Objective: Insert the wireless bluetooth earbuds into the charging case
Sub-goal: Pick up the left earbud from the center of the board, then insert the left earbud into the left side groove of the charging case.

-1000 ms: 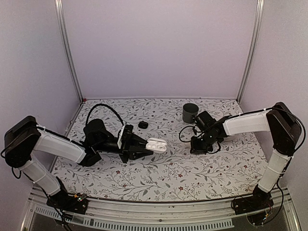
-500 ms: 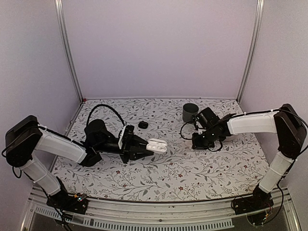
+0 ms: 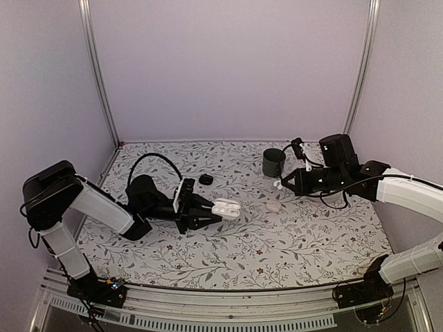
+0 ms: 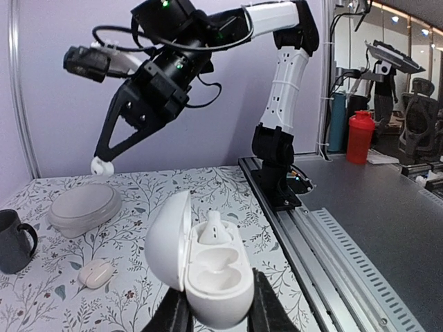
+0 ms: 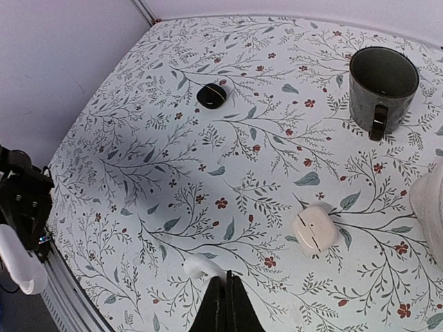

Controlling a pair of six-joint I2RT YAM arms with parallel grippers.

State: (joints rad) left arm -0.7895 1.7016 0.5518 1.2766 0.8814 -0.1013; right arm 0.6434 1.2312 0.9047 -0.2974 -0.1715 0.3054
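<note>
My left gripper (image 3: 216, 209) is shut on the open white charging case (image 3: 225, 207), held above the table's left middle. In the left wrist view the case (image 4: 208, 266) sits between the two fingers, lid swung left; one earbud (image 4: 213, 229) rests in the far slot and the near slot is empty. My right gripper (image 3: 282, 183) hangs raised near the mug, shut on a second white earbud (image 3: 277, 185). That earbud (image 5: 197, 266) shows just left of the closed fingertips (image 5: 226, 294). From the left wrist it hangs as a small white earbud (image 4: 102, 166).
A grey mug (image 3: 273, 162) stands at the back. A pale closed pod-shaped case (image 3: 274, 206) lies on the floral cloth below the right gripper. A small black object (image 3: 205, 180) lies behind the left gripper. A pale round dish (image 4: 84, 206) sits under the right arm.
The right gripper closed on the earbud and rose from the table beside the mug, uncovering the pale closed case. The left gripper kept hold of the open case, barely moving.
</note>
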